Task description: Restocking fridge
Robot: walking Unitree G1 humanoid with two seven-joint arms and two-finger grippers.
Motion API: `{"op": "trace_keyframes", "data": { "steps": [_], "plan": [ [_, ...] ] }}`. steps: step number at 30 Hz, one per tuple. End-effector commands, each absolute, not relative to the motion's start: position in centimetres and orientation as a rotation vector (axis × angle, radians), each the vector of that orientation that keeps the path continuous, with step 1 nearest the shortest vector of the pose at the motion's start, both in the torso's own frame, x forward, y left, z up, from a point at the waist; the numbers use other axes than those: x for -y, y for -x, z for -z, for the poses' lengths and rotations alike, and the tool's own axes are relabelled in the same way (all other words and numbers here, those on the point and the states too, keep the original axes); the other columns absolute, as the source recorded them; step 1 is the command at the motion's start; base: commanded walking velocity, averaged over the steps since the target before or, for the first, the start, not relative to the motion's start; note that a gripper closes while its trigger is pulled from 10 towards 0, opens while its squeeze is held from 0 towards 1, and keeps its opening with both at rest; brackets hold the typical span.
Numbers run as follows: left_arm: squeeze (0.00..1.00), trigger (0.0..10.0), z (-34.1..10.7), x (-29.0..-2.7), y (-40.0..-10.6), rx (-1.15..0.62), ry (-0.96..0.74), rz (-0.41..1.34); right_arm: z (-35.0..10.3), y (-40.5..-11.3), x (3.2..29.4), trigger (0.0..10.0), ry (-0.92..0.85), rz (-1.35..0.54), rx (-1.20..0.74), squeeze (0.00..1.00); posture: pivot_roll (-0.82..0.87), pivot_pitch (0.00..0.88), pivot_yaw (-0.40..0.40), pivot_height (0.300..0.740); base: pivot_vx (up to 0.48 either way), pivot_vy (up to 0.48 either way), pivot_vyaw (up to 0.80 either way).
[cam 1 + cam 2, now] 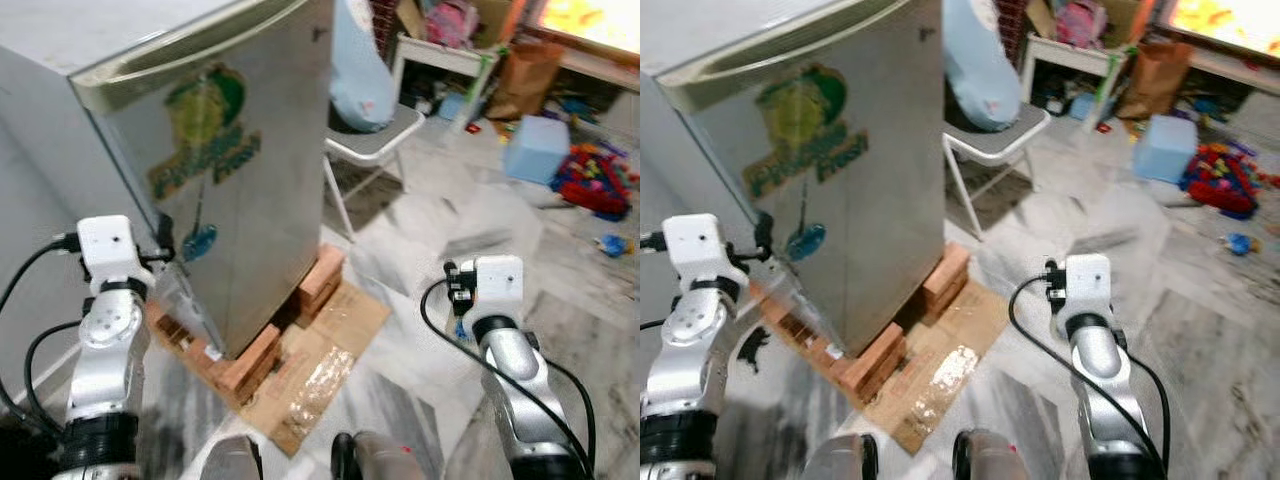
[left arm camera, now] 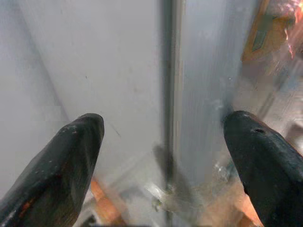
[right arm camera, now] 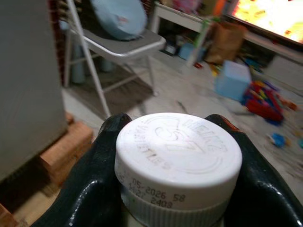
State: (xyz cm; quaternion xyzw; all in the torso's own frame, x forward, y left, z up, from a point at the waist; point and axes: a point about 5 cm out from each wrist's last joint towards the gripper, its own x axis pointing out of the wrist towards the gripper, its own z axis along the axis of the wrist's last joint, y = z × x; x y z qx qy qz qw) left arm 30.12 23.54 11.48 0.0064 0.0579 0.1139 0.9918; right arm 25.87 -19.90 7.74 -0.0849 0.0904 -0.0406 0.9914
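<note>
The silver fridge (image 1: pixel 230 180) stands with its door shut, a green and orange sticker (image 1: pixel 205 130) on the front. My left gripper (image 2: pixel 163 127) is open at the door's left edge. Its two black fingers (image 2: pixel 71 151) straddle the dark seam (image 2: pixel 168 85) between door and body, and nothing is held between them. In the head view that gripper (image 1: pixel 163 243) sits low against the fridge's corner. My right gripper (image 3: pixel 177 127) is shut on a bottle with a white ribbed cap (image 3: pixel 177 156) that has embossed lettering and a printed date. The right arm (image 1: pixel 495 300) is held out over the floor, right of the fridge.
The fridge rests on red bricks (image 1: pixel 245 365) over flattened cardboard (image 1: pixel 325 365). Behind it is a white folding chair (image 1: pixel 375 145) carrying a pale blue bundle (image 1: pixel 355 70). A blue box (image 1: pixel 535 148), scattered toys (image 1: pixel 595 180), a paper bag (image 1: pixel 525 75) and a white table (image 1: pixel 440 55) line the far side of the marble floor.
</note>
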Motion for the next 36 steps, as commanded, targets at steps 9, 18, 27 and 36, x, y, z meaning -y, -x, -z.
{"op": "trace_keyframes", "data": {
  "steps": [9, 18, 27, 36],
  "plan": [
    [0.0, 10.0, -8.3, -13.0, -28.7, -0.3, -0.052, 0.482, -9.2, -26.5, 19.8, 10.0, 0.196, 0.086, -0.133, 0.0, 0.04, 0.085, -0.047, 0.74, 0.0, 0.0, 0.0],
    [0.0, 10.0, -8.7, -11.1, -28.2, -0.263, -0.023, 0.554, -9.0, -26.3, 20.3, 10.0, 0.187, 0.12, -0.145, 0.0, 0.04, 0.076, -0.042, 0.74, 0.0, 0.0, 0.0],
    [0.0, 10.0, -9.2, -10.0, -26.7, -0.278, 0.044, 0.71, -9.0, -26.7, 20.0, 10.0, 0.182, 0.125, -0.147, 0.0, 0.04, 0.087, -0.041, 0.74, 0.0, 0.0, 0.0],
    [0.0, 10.0, -9.4, -6.7, -23.7, -0.341, 0.011, 1.019, -8.9, -26.7, 20.5, 10.0, 0.186, 0.169, -0.157, 0.0, 0.04, 0.08, -0.037, 0.74, 0.0, 0.0, 0.0]
  ]
}}
